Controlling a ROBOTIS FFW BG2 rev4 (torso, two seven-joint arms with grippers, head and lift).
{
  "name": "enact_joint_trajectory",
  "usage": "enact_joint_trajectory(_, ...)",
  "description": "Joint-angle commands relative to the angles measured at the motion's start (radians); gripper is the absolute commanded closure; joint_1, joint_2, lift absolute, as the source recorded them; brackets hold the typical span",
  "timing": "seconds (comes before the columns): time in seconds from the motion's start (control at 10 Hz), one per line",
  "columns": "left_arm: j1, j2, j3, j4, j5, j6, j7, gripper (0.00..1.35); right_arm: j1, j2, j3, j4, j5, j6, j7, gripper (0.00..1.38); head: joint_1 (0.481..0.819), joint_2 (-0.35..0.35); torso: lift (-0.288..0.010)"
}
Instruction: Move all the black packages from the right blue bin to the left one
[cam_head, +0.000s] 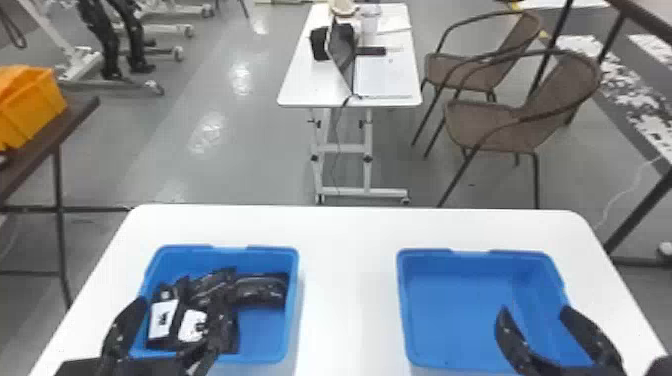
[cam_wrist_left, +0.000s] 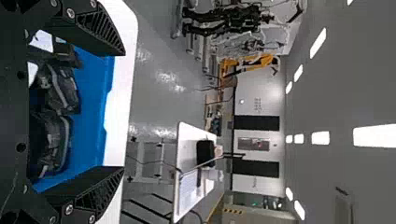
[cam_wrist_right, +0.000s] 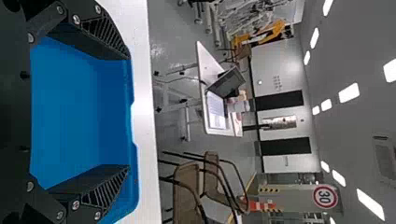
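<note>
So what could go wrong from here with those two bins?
The left pincer hangs open over the heaped black packages in the left bin; pulling away might snag one. The right pincer is open over the right bin; a sideways swing might knock its wall and shift it.

Two blue bins (cam_head: 450, 310), two brown chairs (cam_head: 492, 130)

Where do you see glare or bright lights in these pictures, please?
Head view: bright patches on the grey floor, left of the far white table; left wrist view: glaring ceiling lights, shiny patches on the floor; right wrist view: glaring ceiling lights, some floor shine.
</note>
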Motion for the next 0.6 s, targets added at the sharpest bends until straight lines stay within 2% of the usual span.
enact_joint_trajectory(0.0,0.032,0.035,0.01,-0.034,-0.113,0.052,-0.064,0.16,0.086,0.002,0.004,-0.072,0.102,0.036,0.0,0.21,0.695,0.053,-0.039)
enact_joint_trajectory(0.1,0.058,0.038,0.036,-0.04,-0.132,0.063,-0.083,0.16,0.1,0.002,0.004,-0.095,0.154,0.054,0.002,0.21,0.695,0.042,-0.039)
enact_joint_trajectory(0.2,0.072,0.025,0.034,-0.04,-0.138,0.056,-0.075,0.16,0.1,0.002,0.004,-0.091,0.148,0.056,0.002,0.21,0.695,0.045,-0.039)
enact_joint_trajectory(0.4,0.075,-0.035,0.031,-0.04,-0.153,0.033,-0.075,0.16,0.112,0.002,0.004,-0.091,0.152,0.054,0.002,0.2,0.695,0.056,-0.039)
enact_joint_trajectory(0.5,0.077,-0.046,0.033,-0.038,-0.156,0.032,-0.077,0.16,0.112,0.002,0.004,-0.086,0.157,0.048,0.002,0.21,0.695,0.055,-0.039)
